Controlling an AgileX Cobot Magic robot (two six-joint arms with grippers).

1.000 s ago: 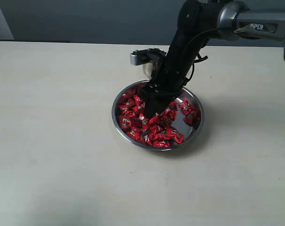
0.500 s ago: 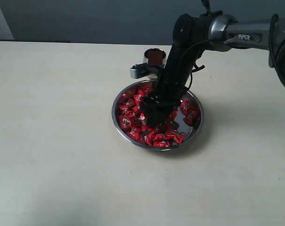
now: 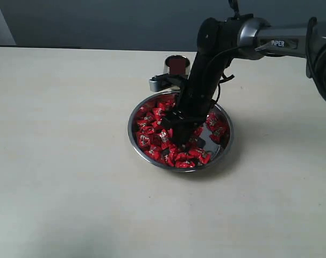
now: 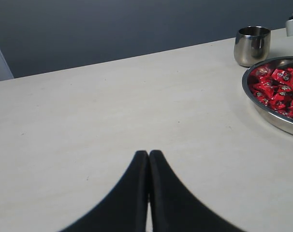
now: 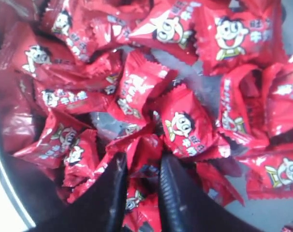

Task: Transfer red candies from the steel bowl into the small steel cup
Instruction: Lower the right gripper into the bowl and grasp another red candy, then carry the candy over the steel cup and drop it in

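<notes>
Candies (image 3: 149, 129), crinkly red foil, fill shiny round bowl (image 3: 225, 145); right gripper (image 5: 142, 160) pinches one. Barrel-shaped cup (image 3: 177, 65) at bowl's twelve o'clock. Left gripper (image 4: 148, 154) closed.

On the desk (image 3: 71, 161), the bowl (image 3: 130, 137) sits a little right of centre, with the cup (image 3: 176, 65) standing just beyond its far rim. The candies (image 3: 149, 141) lie heaped inside the bowl, thickest along its left and near sides, leaving a bare stretch of floor right of the middle. The right arm reaches in from the far right, passing just right of the cup, its gripper (image 5: 142, 162) down among the candies at the bowl's middle, one candy between its fingers. The left gripper (image 4: 148, 153) hangs over bare desk, well apart from bowl and cup.
</notes>
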